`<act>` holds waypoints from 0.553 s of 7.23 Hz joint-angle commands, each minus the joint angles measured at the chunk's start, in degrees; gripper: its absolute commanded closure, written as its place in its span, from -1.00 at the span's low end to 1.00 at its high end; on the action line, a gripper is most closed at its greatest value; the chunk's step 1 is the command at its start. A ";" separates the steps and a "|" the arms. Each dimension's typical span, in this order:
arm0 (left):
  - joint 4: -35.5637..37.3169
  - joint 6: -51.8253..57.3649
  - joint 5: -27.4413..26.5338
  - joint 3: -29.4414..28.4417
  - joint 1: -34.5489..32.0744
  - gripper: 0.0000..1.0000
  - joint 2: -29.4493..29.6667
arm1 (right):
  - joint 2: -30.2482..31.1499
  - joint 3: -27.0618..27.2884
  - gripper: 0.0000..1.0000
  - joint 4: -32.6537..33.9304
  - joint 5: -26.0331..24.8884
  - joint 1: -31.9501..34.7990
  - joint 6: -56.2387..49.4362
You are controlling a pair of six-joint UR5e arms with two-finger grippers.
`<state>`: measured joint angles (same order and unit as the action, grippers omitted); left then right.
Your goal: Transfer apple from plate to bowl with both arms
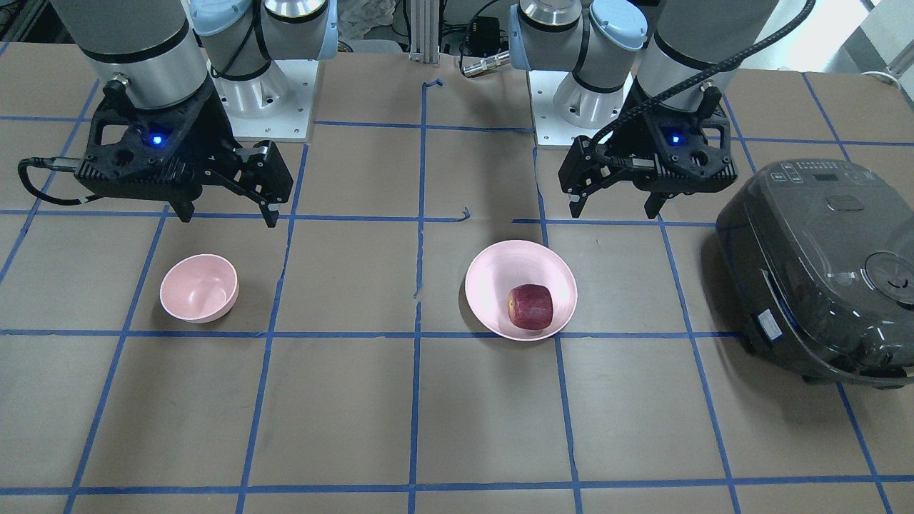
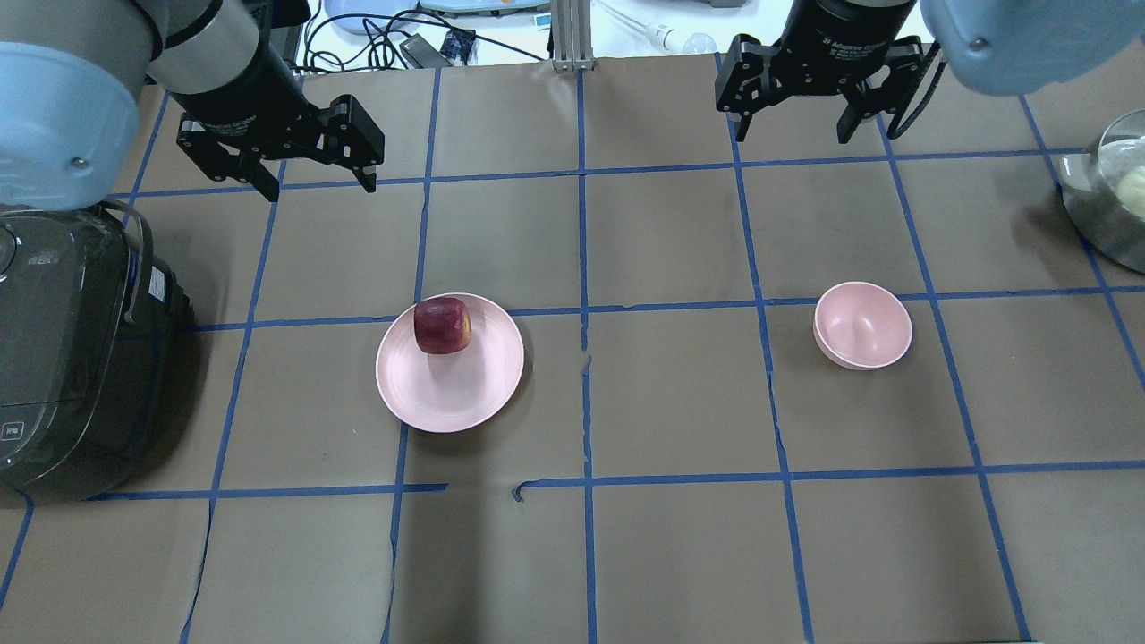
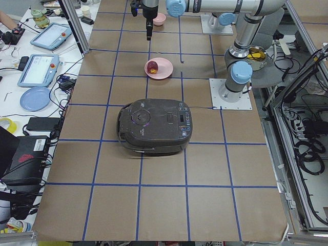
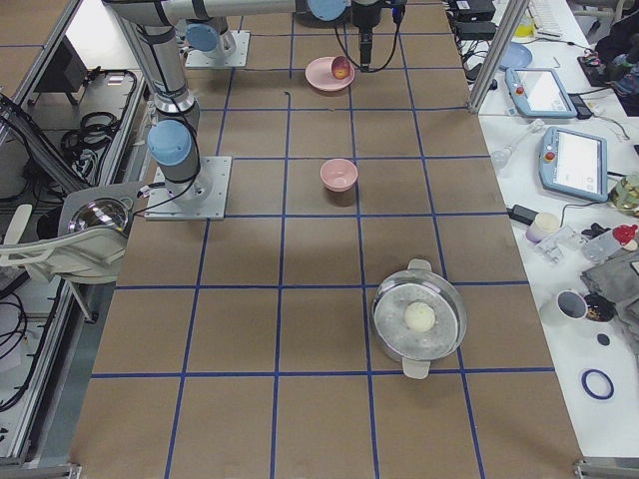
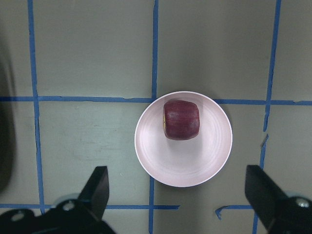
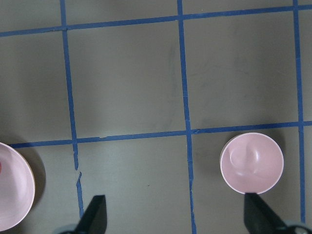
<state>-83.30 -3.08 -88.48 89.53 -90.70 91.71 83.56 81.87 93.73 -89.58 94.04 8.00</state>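
The dark red apple (image 1: 530, 307) lies on the wide pale pink plate (image 1: 485, 285), toward the rim on the far side from the robot. It also shows in the overhead view (image 2: 442, 326) and the left wrist view (image 5: 181, 120). The small deep pink bowl (image 2: 863, 325) stands empty on the robot's right side. My left gripper (image 2: 318, 188) hangs open and empty high above the table, beyond and to the left of the plate (image 2: 456, 394). My right gripper (image 2: 793, 136) hangs open and empty beyond the bowl, which shows in the right wrist view (image 6: 251, 163).
A dark rice cooker (image 2: 63, 358) stands at the table's left end, close to the left arm. A steel pot (image 2: 1109, 188) holding a pale round thing stands at the right end. Blue tape lines grid the brown table.
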 commanded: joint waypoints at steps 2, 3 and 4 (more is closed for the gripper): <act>0.15 0.00 0.07 0.38 0.17 -1.00 -0.04 | -0.15 -0.05 -1.00 0.14 0.10 0.01 -0.09; 0.15 0.00 0.15 0.38 0.26 -1.00 -0.04 | -0.24 0.04 -1.00 -0.30 -0.16 -0.17 0.00; 0.32 0.00 0.15 0.38 0.26 -1.00 -0.04 | -0.33 0.04 -1.00 -0.04 -0.25 -0.17 -0.09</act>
<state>-83.11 -3.08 -88.36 89.88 -90.49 91.68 83.34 81.89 93.63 -89.71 93.93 7.96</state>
